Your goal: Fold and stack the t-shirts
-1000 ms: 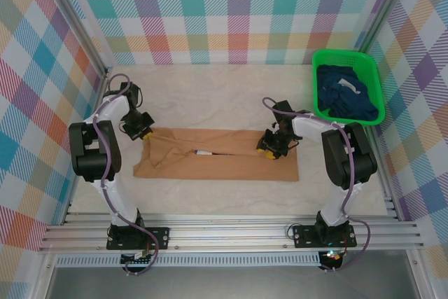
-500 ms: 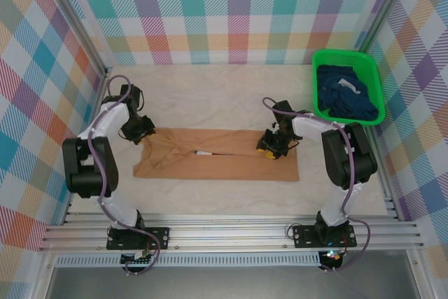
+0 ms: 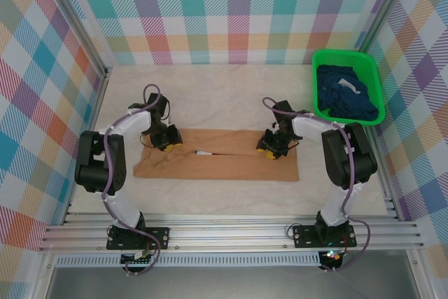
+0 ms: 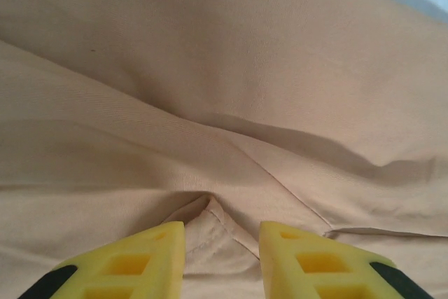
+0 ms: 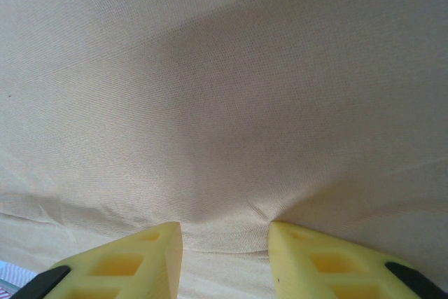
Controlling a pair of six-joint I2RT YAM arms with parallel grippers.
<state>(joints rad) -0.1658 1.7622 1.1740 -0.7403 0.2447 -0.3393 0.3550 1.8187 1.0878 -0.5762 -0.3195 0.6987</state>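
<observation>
Across the middle of the top view, on the pale table [image 3: 231,89], the tan-orange t-shirt [image 3: 224,166] is seen laid as a long folded band running left to right. At upper right, the dark navy t-shirts [image 3: 346,99] are found heaped in the green basket [image 3: 343,52], not yet folded. The right gripper [image 3: 269,150] is set on the band's upper edge right of centre; its yellow fingers [image 5: 133,260] are held apart astride the cloth, creases being drawn toward the gap. The left gripper [image 3: 168,143] is placed on the upper edge near the left end; its fingers [image 4: 140,257] are held narrowly apart astride a small raised fold, and no clamp is evident. It is judged that this fold should be seated fully between the pads before closing, and both ends then lifted together and level so the crease is kept straight.
</observation>
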